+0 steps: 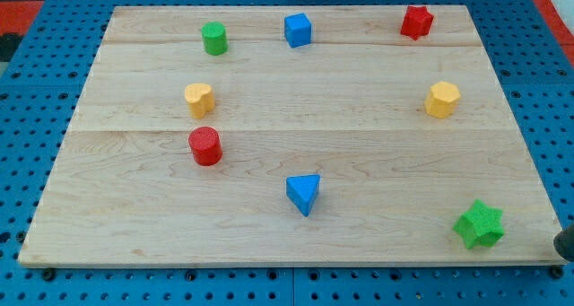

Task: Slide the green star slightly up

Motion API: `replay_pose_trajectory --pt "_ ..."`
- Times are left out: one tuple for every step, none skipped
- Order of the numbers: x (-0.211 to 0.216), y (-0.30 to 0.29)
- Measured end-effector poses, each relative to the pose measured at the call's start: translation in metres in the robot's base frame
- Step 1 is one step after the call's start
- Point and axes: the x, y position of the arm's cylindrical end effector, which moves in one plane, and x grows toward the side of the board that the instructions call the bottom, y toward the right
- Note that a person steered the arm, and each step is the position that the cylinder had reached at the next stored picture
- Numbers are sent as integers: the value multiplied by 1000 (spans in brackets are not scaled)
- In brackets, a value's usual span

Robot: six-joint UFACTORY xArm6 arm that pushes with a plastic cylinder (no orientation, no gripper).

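The green star lies near the bottom right corner of the wooden board. My tip shows as a dark rounded end at the view's right edge, partly cut off. It is over the board's bottom right corner, to the right of the green star and slightly lower. A clear gap separates it from the star.
A yellow hexagon sits above the star at the right. A red star, blue cube and green cylinder line the top. A yellow block, red cylinder and blue triangle are further left.
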Motion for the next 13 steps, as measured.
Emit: replay_pose_trajectory --pt "0 -21" --pt "0 -27" --pt "-2 -28" --pt "-17 -39" --pt "-19 -40" --pt "-19 -40" --pt "-13 -41" --pt "-12 -42" --pt "-12 -46" --pt "-12 -62" --pt "-12 -62" --pt "-13 -69" --pt "-16 -77"
